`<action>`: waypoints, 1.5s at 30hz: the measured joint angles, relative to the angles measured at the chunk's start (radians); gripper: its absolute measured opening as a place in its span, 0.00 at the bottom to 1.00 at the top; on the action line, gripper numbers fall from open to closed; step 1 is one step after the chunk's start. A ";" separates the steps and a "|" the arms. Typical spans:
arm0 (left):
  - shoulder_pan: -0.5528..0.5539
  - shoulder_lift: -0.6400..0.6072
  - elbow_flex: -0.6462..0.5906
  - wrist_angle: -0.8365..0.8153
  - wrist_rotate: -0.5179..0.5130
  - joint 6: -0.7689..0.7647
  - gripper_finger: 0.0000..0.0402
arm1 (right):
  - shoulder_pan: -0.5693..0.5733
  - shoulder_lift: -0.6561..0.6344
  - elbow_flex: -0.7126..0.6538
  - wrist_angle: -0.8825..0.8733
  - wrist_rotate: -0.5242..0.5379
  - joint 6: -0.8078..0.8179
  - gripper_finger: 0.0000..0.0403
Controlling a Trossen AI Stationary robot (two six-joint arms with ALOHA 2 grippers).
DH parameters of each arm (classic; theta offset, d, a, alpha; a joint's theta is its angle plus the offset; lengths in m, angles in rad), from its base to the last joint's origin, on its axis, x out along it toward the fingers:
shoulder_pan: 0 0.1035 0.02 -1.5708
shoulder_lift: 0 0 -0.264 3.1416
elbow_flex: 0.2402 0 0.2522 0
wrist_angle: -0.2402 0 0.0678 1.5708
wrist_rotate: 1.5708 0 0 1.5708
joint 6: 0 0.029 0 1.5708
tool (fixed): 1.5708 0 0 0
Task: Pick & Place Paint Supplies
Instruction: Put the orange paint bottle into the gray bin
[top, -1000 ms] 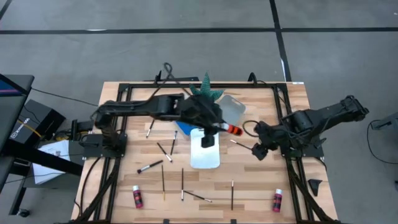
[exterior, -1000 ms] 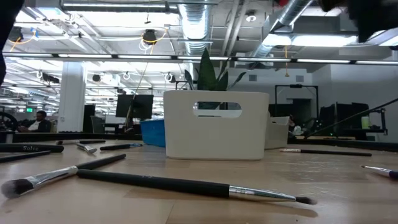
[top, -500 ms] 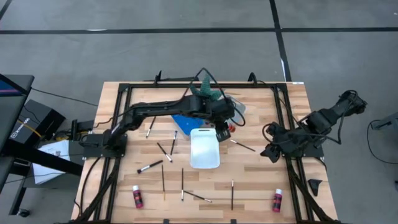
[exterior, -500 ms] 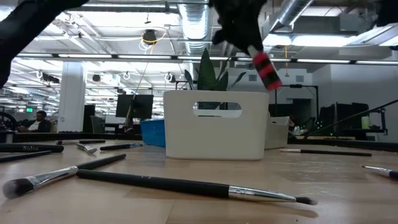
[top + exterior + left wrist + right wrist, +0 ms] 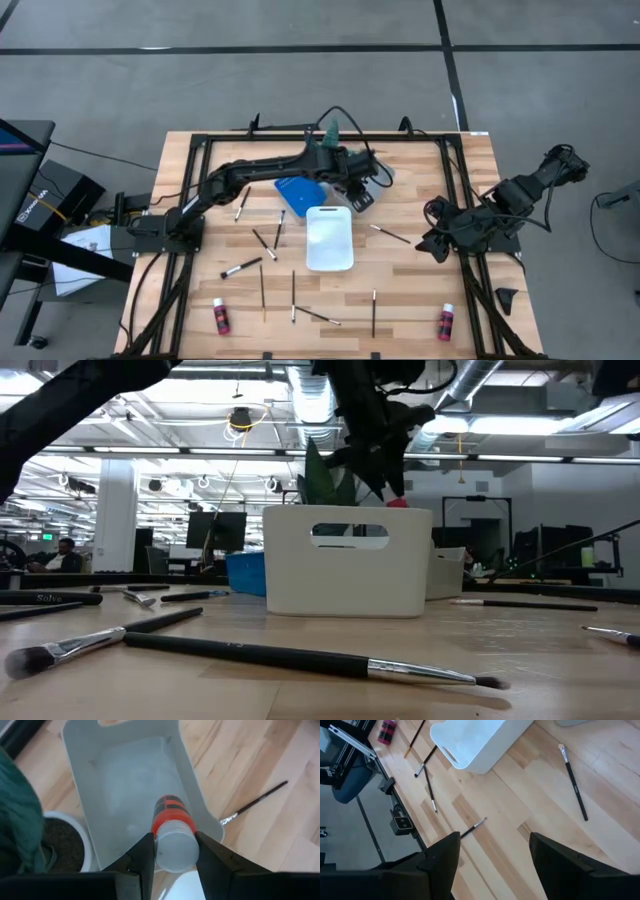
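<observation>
Near edge: two red bottles [image 5: 221, 317] lie on table [image 5: 470, 170]. Mid: right gripper [image 5: 428, 244] waits w/ fingers spread. Far: left gripper [image 5: 172, 854] clamps red bottle [image 5: 172, 824] over grey tray [image 5: 127, 775], beside plant [image 5: 329, 133].

left hand [image 5: 357, 192]: over grey tray [image 5: 376, 172] | right hand [image 5: 432, 243]: parked at table's right edge
</observation>
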 joint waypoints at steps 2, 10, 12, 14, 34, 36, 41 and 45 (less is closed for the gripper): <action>0.005 0.000 0.000 -0.005 0.004 0.005 0.27 | 0.000 0.000 0.000 0.000 0.007 0.000 0.58; 0.005 0.000 -0.010 -0.013 0.023 0.024 0.27 | 0.000 0.000 0.000 0.005 0.014 -0.007 0.58; 0.005 0.001 -0.013 -0.026 0.026 0.026 0.27 | 0.000 0.000 0.000 0.005 0.014 -0.008 0.58; 0.004 0.001 -0.013 -0.032 0.027 0.027 0.27 | 0.000 0.000 0.000 0.006 0.014 -0.008 0.58; -0.018 0.002 -0.094 0.061 0.039 0.027 0.27 | 0.000 0.000 0.000 0.027 0.022 -0.035 0.58; -0.018 0.002 -0.094 0.054 0.039 0.032 0.27 | 0.000 0.000 0.000 0.027 0.022 -0.035 0.58; -0.017 0.002 -0.094 0.055 0.038 0.034 0.27 | 0.000 0.000 0.000 0.027 0.022 -0.037 0.58; -0.013 0.000 -0.137 0.076 0.039 0.034 0.27 | 0.000 0.000 0.000 0.024 0.022 -0.037 0.58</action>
